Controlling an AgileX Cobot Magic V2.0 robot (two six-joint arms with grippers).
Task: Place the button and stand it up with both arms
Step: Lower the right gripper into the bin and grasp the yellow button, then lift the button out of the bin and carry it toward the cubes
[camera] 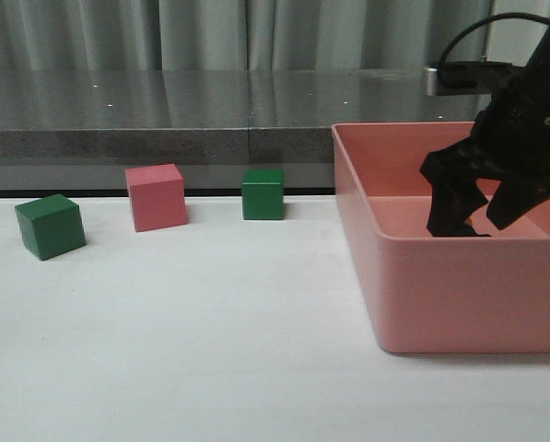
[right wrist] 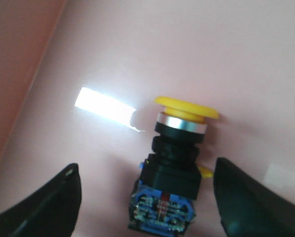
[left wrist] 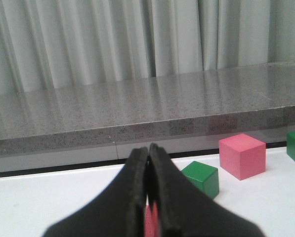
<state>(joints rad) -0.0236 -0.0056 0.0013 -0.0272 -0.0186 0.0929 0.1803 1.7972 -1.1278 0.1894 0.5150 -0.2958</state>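
The button [right wrist: 174, 168] lies on its side on the pink floor of the bin, with its yellow cap [right wrist: 186, 108], silver ring, black body and blue base showing. My right gripper [right wrist: 146, 169] is open, with one finger on each side of the button's base and not touching it. In the front view the right gripper [camera: 477, 223] hangs down inside the pink bin [camera: 459, 285], and the button is mostly hidden behind the bin wall. My left gripper [left wrist: 148, 148] is shut and empty, well above the white table; it is out of the front view.
A green cube [camera: 51, 226], a pink cube [camera: 157, 196] and a second green cube [camera: 263, 193] stand in a row at the back left of the white table. A grey stone ledge [camera: 164, 138] and curtains run behind them.
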